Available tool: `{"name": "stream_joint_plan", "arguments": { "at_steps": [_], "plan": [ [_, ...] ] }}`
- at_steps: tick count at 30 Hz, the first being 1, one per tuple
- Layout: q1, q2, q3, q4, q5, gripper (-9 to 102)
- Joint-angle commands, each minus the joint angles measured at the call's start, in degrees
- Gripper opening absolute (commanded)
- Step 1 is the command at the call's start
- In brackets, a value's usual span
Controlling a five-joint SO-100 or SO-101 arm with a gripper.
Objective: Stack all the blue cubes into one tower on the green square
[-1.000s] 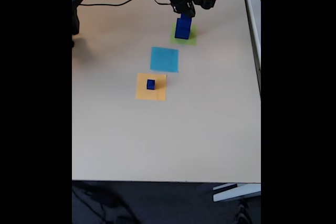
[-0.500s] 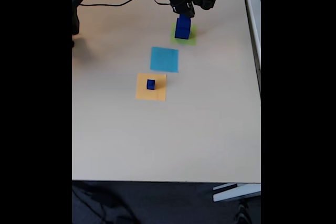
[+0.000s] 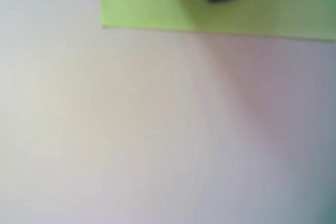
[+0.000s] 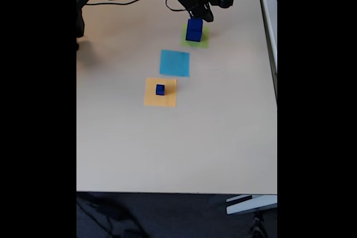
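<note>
The arm has moved slightly, jaws [image 4: 202, 15] just off the tower [image 4: 194, 29] at one o'clock; whether they're apart, I can't tell. The tower stands on the green square [image 4: 203, 40]. One small cube [image 4: 160, 89] waits on the orange square [image 4: 152, 98], toward seven o'clock across the bench [image 4: 184, 143].

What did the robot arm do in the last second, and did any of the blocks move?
In the fixed view the gripper has moved slightly, staying close to the tower on the green square. Whether its jaws are open is too small to tell. The small blue cube on the orange square and the light-blue square stayed put.
</note>
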Motion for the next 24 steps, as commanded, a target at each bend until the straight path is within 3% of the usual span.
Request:
{"name": "stream_joint_plan", "arguments": {
  "at_steps": [1,11,20,24],
  "plan": [
    [2.11,5.89,-4.57,-3.78,-6.24,0],
    [9.67,13.45,1.32,-0.26,-17.31,5],
    [14.15,21.62,12.66,6.68,-16.35,12],
    [15.64,25.31,18.72,8.35,-16.26,10]
  ]
}}
